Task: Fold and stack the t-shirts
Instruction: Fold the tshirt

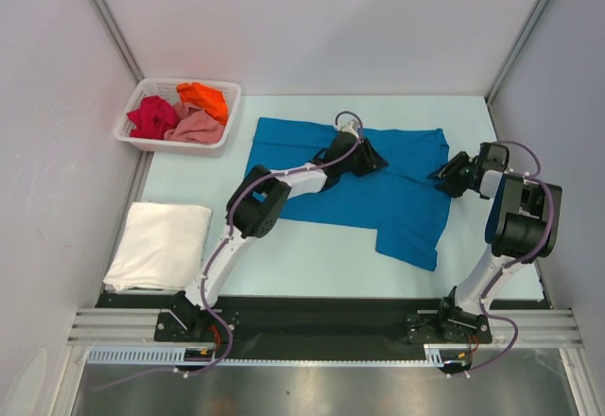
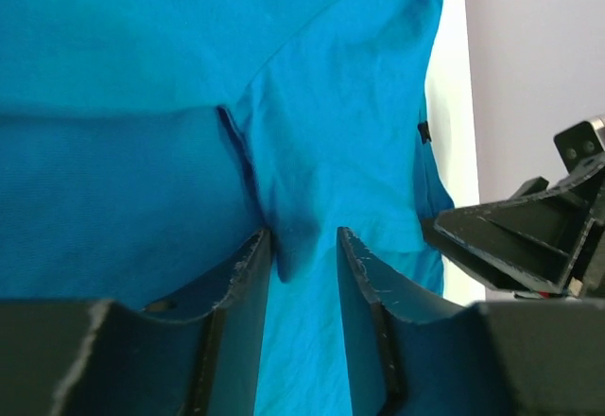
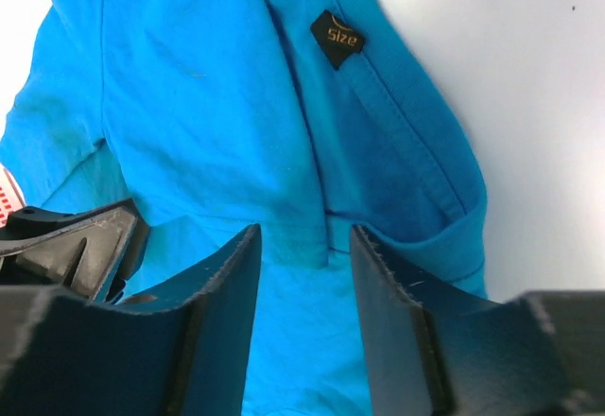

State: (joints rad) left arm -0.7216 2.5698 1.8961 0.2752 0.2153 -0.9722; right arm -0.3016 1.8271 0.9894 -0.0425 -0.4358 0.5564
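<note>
The blue t-shirt (image 1: 406, 213) lay spread on the table (image 1: 312, 260). Left gripper (image 2: 304, 241) and right gripper (image 3: 304, 234) stood with jaws parted, straddling cloth. Risk: unequal bites could skew the fold.

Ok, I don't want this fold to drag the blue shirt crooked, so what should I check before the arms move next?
1. Blue t-shirt spread out, not bunched: ok.
2. Left pincer jaws apart over the shirt's middle: ok.
3. Right pincer jaws apart over the shirt's right edge: ok.
4. Either pincer touching the cloth: cannot tell.
5. Folded white t-shirt lying clear of the blue one: ok.
</note>
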